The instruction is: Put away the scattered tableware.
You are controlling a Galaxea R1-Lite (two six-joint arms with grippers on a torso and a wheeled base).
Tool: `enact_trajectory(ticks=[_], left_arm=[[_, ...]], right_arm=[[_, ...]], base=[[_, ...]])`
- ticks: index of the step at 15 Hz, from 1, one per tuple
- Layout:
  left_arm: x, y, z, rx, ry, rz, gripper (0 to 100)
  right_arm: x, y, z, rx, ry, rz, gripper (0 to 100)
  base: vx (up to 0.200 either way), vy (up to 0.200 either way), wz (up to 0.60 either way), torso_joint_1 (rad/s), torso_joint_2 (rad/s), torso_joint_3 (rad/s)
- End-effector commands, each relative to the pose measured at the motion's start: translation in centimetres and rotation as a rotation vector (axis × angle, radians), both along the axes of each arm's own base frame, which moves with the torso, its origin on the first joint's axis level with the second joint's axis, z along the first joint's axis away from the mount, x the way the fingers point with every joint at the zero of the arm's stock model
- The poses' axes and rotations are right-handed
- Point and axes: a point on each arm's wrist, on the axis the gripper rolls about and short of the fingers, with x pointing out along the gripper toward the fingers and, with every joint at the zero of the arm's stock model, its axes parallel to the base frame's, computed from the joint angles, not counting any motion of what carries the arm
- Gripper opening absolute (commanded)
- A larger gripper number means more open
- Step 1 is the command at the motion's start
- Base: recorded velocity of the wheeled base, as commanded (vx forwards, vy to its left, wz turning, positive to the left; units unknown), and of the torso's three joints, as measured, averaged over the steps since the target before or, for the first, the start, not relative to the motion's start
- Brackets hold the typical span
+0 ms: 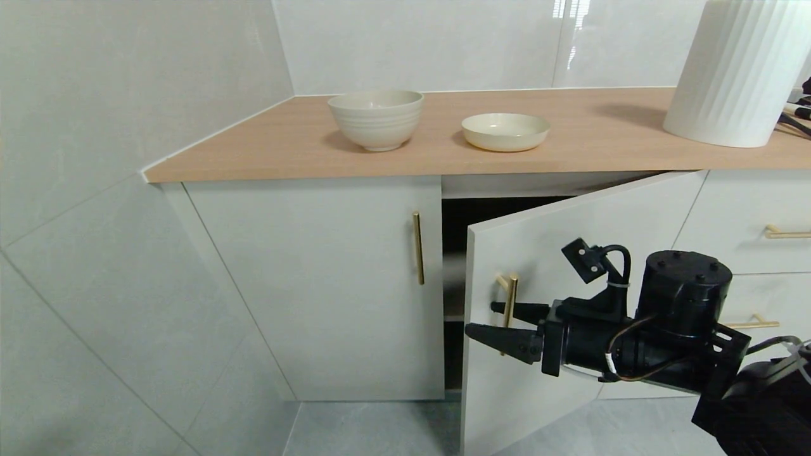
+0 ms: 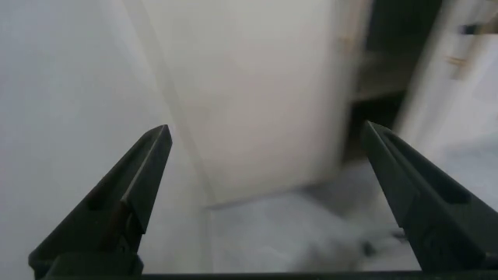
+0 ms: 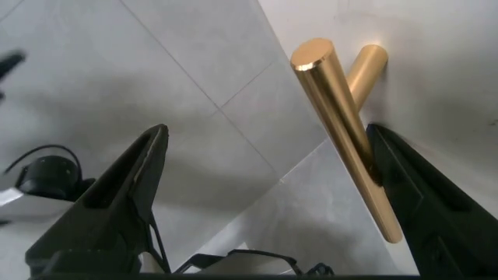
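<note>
Tabletop (image 1: pixel 602 136): one, light wood, running along a tiled wall above white cupboards.

Doors: two. Left door (image 1: pixel 317 285) shut; right door (image 1: pixel 570 234) swung partly open, dark inside behind it. Drawer fronts (image 1: pixel 754 218) to the right: two seen.

Tall white ribbed container (image 1: pixel 735 69): one, at the tabletop's right end, well apart from the dishes.

Tableware: two pieces, both on the tabletop, side by side but not touching.
- Deep bowl (image 1: pixel 376 118): cream, faint rings around the outside, upright, toward the left corner.
- Shallow dish (image 1: pixel 505 131): paler cream, low rim, upright, just right of the bowl, above the open door.

Hands: two, both black.
- Right hand (image 1: pixel 485 318): at the open door's handle, fingers spread. In the right wrist view the bar sits between the fingers of this hand (image 3: pixel 264 148), close against one.
- Left hand (image 2: pixel 264 132): spread wide, nothing between the fingers, facing the lower cupboard front and floor.

Gold bar handles: four. One upright on the shut door (image 1: pixel 418 248), one upright on the open door (image 1: pixel 510 297) (image 3: pixel 342 124), two level on the drawers (image 1: pixel 785 232).
</note>
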Motion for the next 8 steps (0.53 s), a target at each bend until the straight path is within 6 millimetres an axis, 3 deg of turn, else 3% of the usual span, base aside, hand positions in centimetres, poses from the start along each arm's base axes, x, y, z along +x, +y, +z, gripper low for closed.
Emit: enact_trajectory(ticks=[1,2,3,4,7,8], left_arm=[[12.2,-1.6,4.2,-0.023,0.275,-0.215,100],[16.1,-3.8,3.2,-0.044,0.317,-0.309,100],[17.1,-4.6,2.7,-0.061,0.332,-0.336,100],[19.7,-8.0,1.0,-0.122,0.386,-0.430,100],[22.9,-12.5,-2.3,-0.154,0.424,-0.503,100],[24.6,-14.5,-4.5,-0.146,0.410,-0.516,0]], right_arm=[[-0.2,-0.1,0.1,0.005,-0.005,0.009,100],[-0.3,-0.2,0.1,0.005,-0.005,0.007,100],[-0.4,-0.2,0.1,0.004,-0.004,0.007,100],[-0.7,-0.4,-0.2,-0.007,0.008,0.009,100],[-0.8,-0.6,-0.4,-0.017,-0.003,0.004,100],[-0.8,-0.6,-0.4,-0.020,-0.013,0.003,100]], base=[[0.000,0.000,0.00,0.000,0.00,0.000],[0.000,0.000,0.00,0.000,0.00,0.000],[0.000,0.000,0.00,0.000,0.00,0.000],[0.000,0.000,0.00,0.000,0.00,0.000],[0.000,0.000,0.00,0.000,0.00,0.000],[0.000,0.000,0.00,0.000,0.00,0.000]])
